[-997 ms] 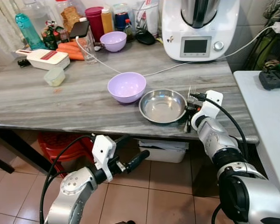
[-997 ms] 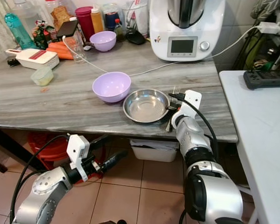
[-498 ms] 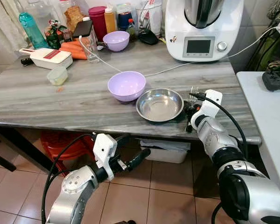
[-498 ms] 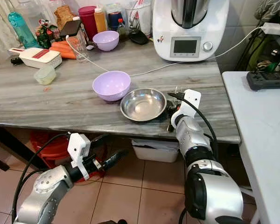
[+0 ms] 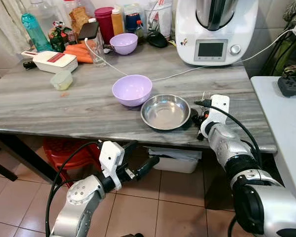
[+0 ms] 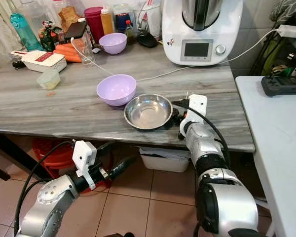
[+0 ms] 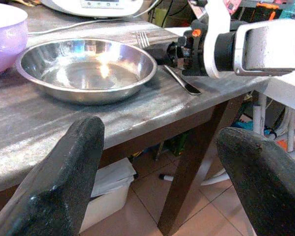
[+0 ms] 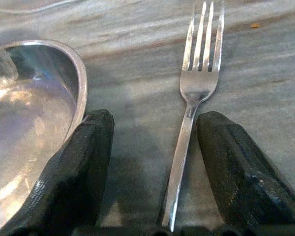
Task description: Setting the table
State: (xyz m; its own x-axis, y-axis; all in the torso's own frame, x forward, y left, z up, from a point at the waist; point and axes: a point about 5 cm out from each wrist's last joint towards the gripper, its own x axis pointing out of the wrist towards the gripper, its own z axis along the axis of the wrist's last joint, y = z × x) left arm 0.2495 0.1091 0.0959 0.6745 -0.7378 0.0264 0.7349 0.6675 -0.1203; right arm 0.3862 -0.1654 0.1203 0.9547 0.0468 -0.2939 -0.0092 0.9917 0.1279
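Right gripper at the fork, near right edge of the desk.

I see my right fingers spread, one each side of the fork handle, not pinching it; the fork lies flat just right of the steel bowl, and one finger touches the bowl rim. The purple bowl sits just left and far of the steel one. My left gripper hangs in front of the desk edge, fingers spread, holding nothing.
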